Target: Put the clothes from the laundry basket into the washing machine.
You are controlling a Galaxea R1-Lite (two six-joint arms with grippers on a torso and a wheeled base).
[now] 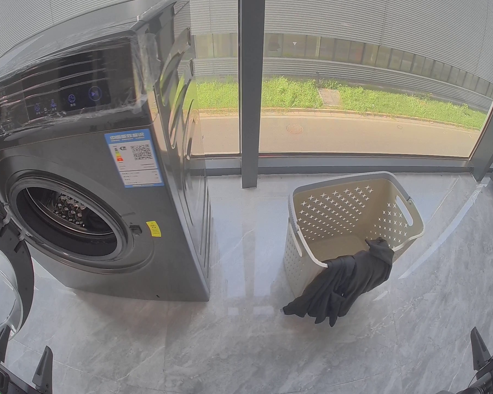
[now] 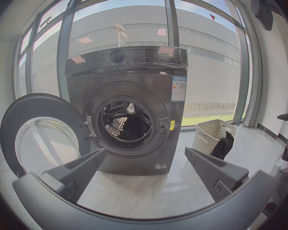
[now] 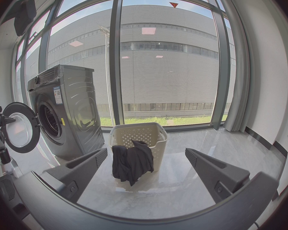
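The left end effector [image 2: 144, 150] and right end effector [image 3: 144, 151] gape empty, and the garment [image 1: 342, 285] draped over the laundry basket [image 1: 345, 179] rim ahead of the right one could tip it when pulled.

1. Low at the near left edge of the head view: dark grey plastic left gripper [image 1: 22, 351], tips pointing up and forward.
2. Wedge-shaped fingers [image 2: 74, 173] spread wide apart, nothing held between.
3. Low at the near right edge: matching dark grey plastic right gripper [image 1: 490, 329], tips also up and forward.
4. Fingers [image 3: 216, 173] equally wide apart, empty.
5. Well apart from each other, one per side.
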